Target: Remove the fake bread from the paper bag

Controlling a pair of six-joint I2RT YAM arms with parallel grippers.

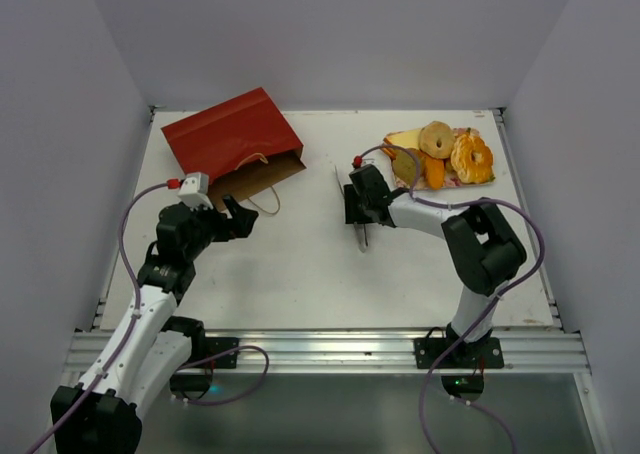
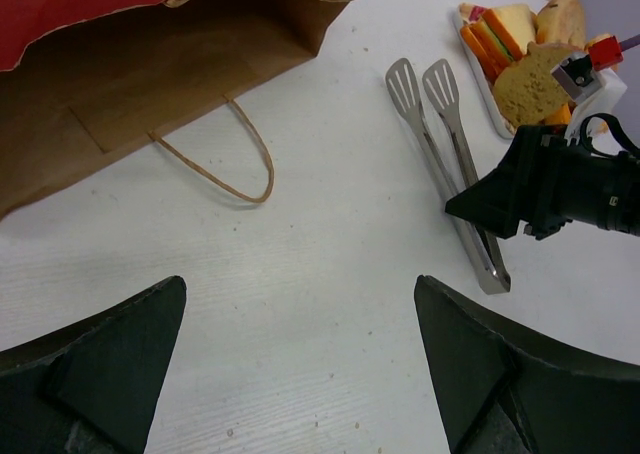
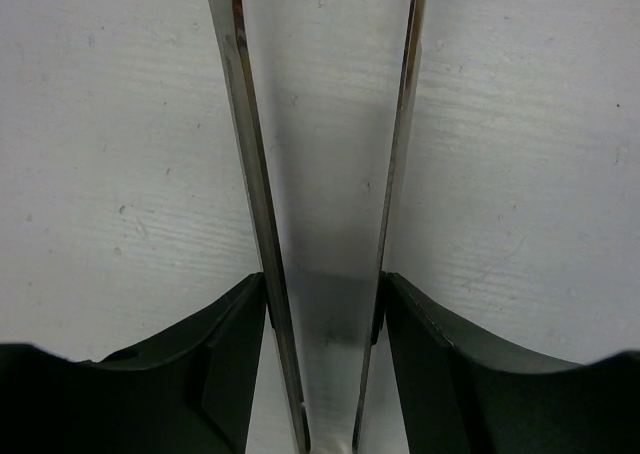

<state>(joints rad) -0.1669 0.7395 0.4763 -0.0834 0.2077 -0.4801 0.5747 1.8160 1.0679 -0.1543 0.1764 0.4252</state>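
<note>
Your right gripper (image 3: 325, 296) has a finger bearing on the outer edge of each arm of the metal tongs (image 3: 247, 174), near the hinge end, so it holds the tool where it lies flat on the table (image 1: 300, 264); squeeze only enough to lift it, since a harder pinch would likely close the spatula tips before you need them; raise it level and watch that it does not pivot between the pads; your left gripper (image 2: 300, 286) hangs wide apart and empty just short of the paper bag (image 1: 232, 134), which lies flat at the far left with its brown mouth facing the arms; no fake bread shows inside from here, so I judge the left should lift the bag's lip before the tongs reach in; the food pieces (image 1: 437, 140) on the flowered tray (image 1: 458, 182) sit close together at the far right; no brand, label or writing can be read anywhere.
</note>
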